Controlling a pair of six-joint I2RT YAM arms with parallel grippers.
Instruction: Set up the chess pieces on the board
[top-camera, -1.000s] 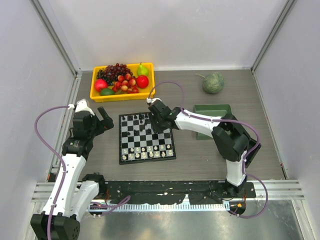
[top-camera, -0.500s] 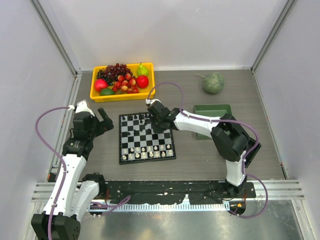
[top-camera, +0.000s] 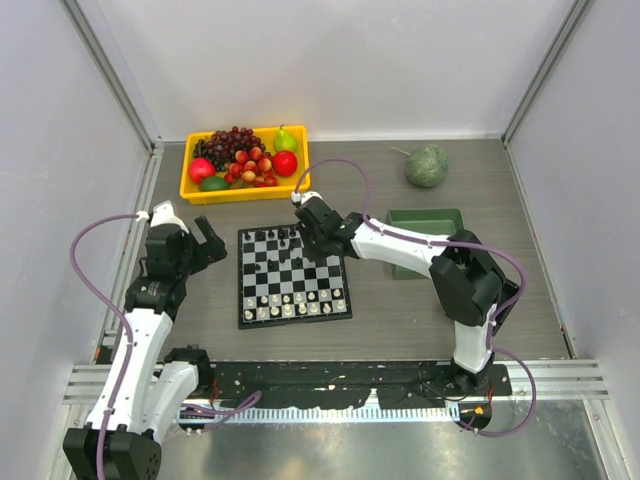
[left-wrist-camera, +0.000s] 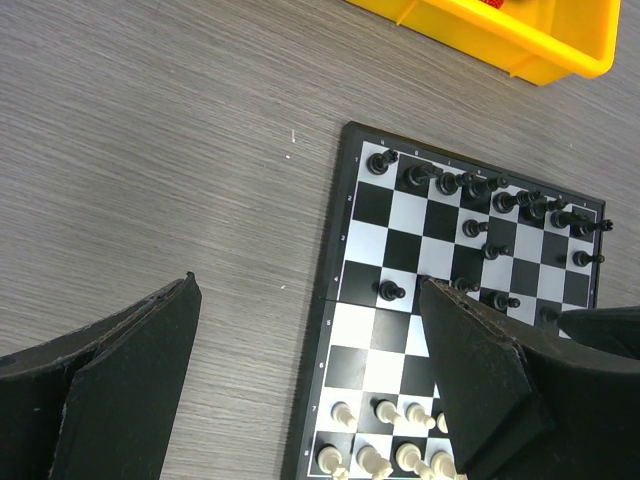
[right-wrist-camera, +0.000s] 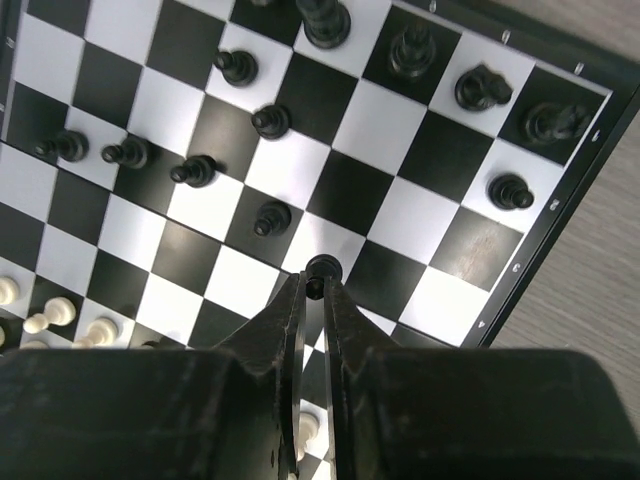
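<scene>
The chessboard (top-camera: 262, 312) lies in the middle of the table. Cream-white pieces (top-camera: 290, 302) fill its two near rows and black pieces (top-camera: 268, 238) stand on its far rows. My right gripper (top-camera: 309, 246) hangs over the far right part of the board, shut on a black pawn (right-wrist-camera: 322, 268) held between its fingertips (right-wrist-camera: 297, 296) over the squares. Several other black pawns (right-wrist-camera: 193, 171) stand loosely beyond it. My left gripper (top-camera: 212, 240) is open and empty, left of the board; its view shows the board's left edge (left-wrist-camera: 322, 330) between the fingers (left-wrist-camera: 470, 340).
A yellow bin of fruit (top-camera: 192, 190) stands behind the board. A green tray (top-camera: 451, 218) lies to the right under my right arm. A green melon-like fruit (top-camera: 427, 165) sits at the back right.
My right gripper has closed, pawn in its grip. The left arm has not moved.
</scene>
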